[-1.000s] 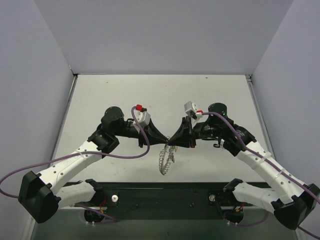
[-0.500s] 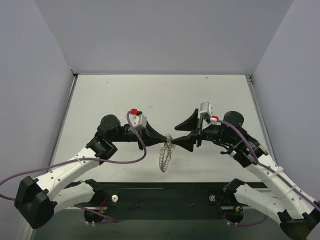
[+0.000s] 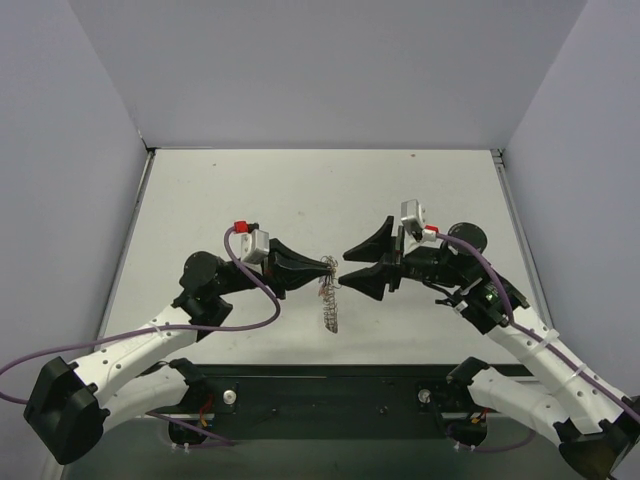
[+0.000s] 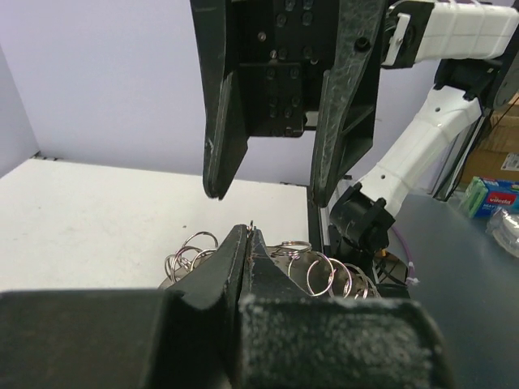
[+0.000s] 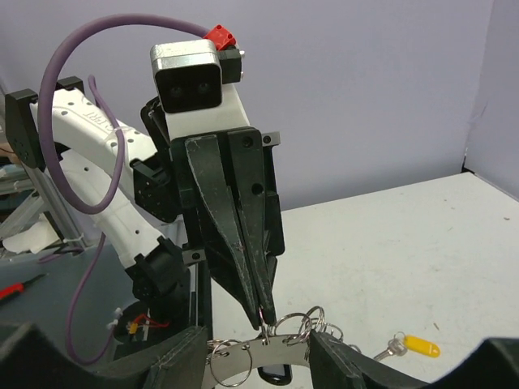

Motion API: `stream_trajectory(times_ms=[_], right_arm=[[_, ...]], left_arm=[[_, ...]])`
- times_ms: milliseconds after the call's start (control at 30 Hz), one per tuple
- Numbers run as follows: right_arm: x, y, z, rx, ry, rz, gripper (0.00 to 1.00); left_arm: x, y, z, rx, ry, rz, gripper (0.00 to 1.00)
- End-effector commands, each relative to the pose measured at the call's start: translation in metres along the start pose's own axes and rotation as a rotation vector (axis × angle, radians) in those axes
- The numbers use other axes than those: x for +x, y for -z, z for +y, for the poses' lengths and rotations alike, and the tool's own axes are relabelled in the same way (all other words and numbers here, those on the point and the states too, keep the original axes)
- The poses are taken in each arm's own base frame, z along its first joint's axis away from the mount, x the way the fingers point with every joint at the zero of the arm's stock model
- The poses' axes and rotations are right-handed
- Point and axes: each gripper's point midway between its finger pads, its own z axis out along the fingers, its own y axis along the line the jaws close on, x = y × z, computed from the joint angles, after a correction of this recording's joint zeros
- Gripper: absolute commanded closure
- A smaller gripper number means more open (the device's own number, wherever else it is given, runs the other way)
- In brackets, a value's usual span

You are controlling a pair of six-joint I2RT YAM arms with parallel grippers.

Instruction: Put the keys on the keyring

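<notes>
Right wrist view: left gripper [image 5: 263, 311] pinches the keyring [image 5: 302, 327] aloft; right gripper [image 3: 346, 267] stands released at its six o'clock. A yellow key [image 5: 422, 347] lies loose at four o'clock, apparently not yet threaded.

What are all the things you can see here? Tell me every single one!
keyring: one, silvery bunch of wire loops, hanging from the left claw above the table.
key: one, yellow head, lying on the table; I can't make out any other keys.
table: one, white, under everything.
box: one, blue and green, off beyond the table's side.
cables: two, purple, one along each arm.
left claw: one, black, shut on the top of the keyring.
right claw: one, black, open, pointing at the left claw.
</notes>
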Motion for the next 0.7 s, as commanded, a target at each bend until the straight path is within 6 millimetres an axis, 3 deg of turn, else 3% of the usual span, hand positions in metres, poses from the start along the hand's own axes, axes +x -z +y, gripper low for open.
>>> stream_trajectory(times_ms=[0, 667], right_arm=[[-0.0263, -0.0031, 0.0141, -0.081, 0.056, -0.079, 0.49], [-0.0179, -0.0128, 0.0117, -0.113, 0.017, -0.072, 0.52]], left_arm=[[-0.0493, -0.0031, -0.0158, 0.045, -0.082, -0.16, 1.0], [-0.0483, -0.0091, -0.0178, 0.085, -0.067, -0.144, 1.0]])
